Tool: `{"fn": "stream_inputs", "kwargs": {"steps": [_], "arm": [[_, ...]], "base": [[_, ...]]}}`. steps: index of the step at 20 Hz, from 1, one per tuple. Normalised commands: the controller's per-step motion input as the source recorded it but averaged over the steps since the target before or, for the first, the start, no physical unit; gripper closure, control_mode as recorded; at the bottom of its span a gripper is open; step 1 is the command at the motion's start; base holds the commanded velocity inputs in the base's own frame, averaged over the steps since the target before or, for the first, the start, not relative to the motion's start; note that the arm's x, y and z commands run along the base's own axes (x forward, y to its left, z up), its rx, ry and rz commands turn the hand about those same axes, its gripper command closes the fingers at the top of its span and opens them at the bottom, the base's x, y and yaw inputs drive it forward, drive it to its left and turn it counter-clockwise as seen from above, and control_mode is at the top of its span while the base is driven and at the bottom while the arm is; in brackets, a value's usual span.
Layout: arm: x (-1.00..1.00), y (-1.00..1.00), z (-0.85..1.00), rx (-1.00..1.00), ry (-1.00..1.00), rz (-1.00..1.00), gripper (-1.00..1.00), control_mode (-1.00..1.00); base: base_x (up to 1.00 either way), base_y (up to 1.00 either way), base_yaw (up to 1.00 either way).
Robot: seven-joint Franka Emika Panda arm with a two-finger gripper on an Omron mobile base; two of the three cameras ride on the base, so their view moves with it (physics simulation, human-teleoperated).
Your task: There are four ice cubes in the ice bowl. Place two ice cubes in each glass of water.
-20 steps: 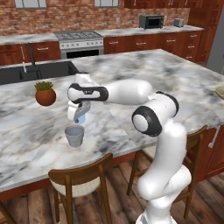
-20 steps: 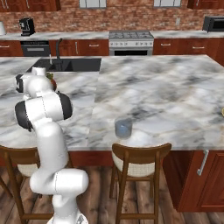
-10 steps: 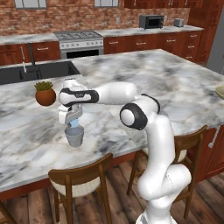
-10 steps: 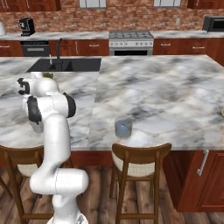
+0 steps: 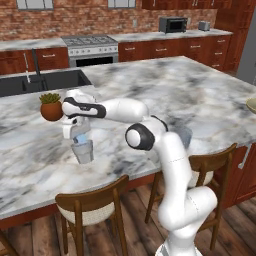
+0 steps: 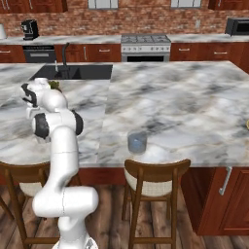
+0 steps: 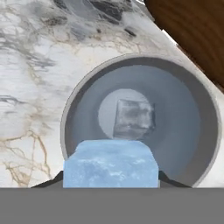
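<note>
I hold my gripper (image 5: 79, 136) right over the left glass (image 5: 83, 151), near the front edge of the counter (image 5: 210, 100). It is squeezed tight on one ice cube (image 7: 110, 163). I think I should lift and move over the middle of the glass and let go low, so nothing splashes. One cube (image 7: 133, 119) already sits at the bottom. I count two ice cubes and two glasses. The right glass (image 6: 137, 142) stands near the front edge too.

ice bowl (image 5: 251, 105) cut by right edge, held ice cube (image 7: 111, 163) hiding hand's fingertips
</note>
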Motion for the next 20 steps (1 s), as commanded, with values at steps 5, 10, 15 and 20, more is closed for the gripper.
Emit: {"fn": "stream_inputs", "kwargs": {"steps": [5, 10, 15, 20], "arm": [[-0.59, -0.01, 0.02, 0.00, -0.12, 0.00, 1.00, -1.00], [-0.50, -0.33, 0.01, 0.00, -0.19, -0.03, 1.00, -1.00], [-0.58, -0.98, -0.01, 0.06, -0.21, -0.10, 1.00, -1.00], [-0.20, -0.37, -0.36, 0.17, -0.14, -0.09, 1.00, -1.00]], "base": [[0.00, 0.00, 0.00], [0.00, 0.00, 0.00], [0.00, 0.00, 0.00], [0.00, 0.00, 0.00]]}}
